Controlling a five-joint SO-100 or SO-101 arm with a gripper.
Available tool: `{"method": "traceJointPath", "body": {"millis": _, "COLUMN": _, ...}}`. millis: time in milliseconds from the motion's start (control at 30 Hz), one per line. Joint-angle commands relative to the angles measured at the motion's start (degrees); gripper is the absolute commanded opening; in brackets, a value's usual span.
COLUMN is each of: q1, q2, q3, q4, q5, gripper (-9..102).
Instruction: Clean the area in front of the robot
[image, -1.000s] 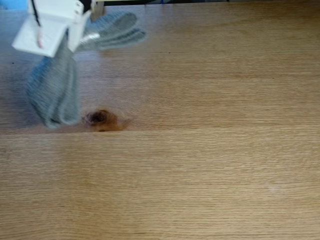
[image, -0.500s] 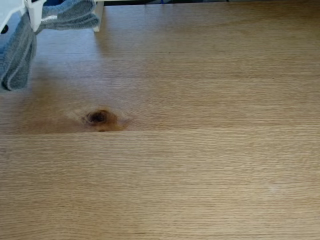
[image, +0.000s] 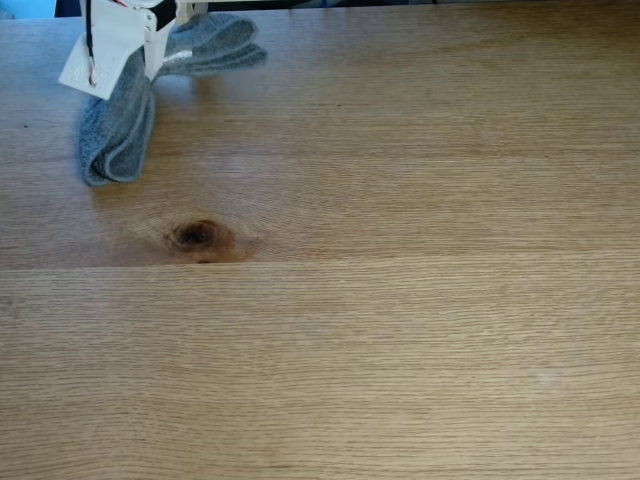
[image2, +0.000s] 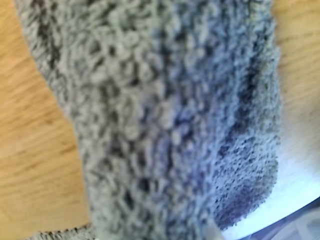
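In the fixed view the robot's white gripper (image: 150, 58) is at the top left, shut on a grey terry cloth (image: 118, 140). One fold of the cloth hangs down from the fingers and its tip touches the wood above the knot; another fold (image: 215, 45) lies to the right of the gripper. The area is the light oak tabletop (image: 400, 200) with a dark oval knot (image: 197, 236) and a plank seam (image: 420, 260) running left to right. In the wrist view the cloth (image2: 165, 115) is close up and blurred, with wood (image2: 30, 150) behind it.
The tabletop's far edge runs along the top of the fixed view, with a small blue patch (image: 25, 8) at the top-left corner. In the wrist view, a bright white glare (image2: 300, 175) sits at the lower right.
The gripper and cloth swung from just left of the knot up into the top-left corner. They have since come back right and slightly down, and the cloth tip now ends above the knot.
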Motion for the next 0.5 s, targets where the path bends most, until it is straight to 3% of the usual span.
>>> {"method": "traceJointPath", "body": {"millis": 0, "q1": -0.79, "q2": 6.5, "q3": 3.78, "q4": -8.61, "q5": 0.26, "gripper": 29}}
{"method": "traceJointPath", "body": {"millis": 100, "q1": -1.32, "q2": 8.79, "q3": 5.54, "q4": -14.41, "q5": 1.23, "gripper": 35}}
{"method": "traceJointPath", "body": {"millis": 233, "q1": -3.52, "q2": 14.85, "q3": 5.71, "q4": -16.26, "q5": 3.25, "gripper": 38}}
{"method": "traceJointPath", "body": {"millis": 467, "q1": -15.03, "q2": 29.18, "q3": 6.42, "q4": -8.09, "q5": 8.26, "gripper": 29}}
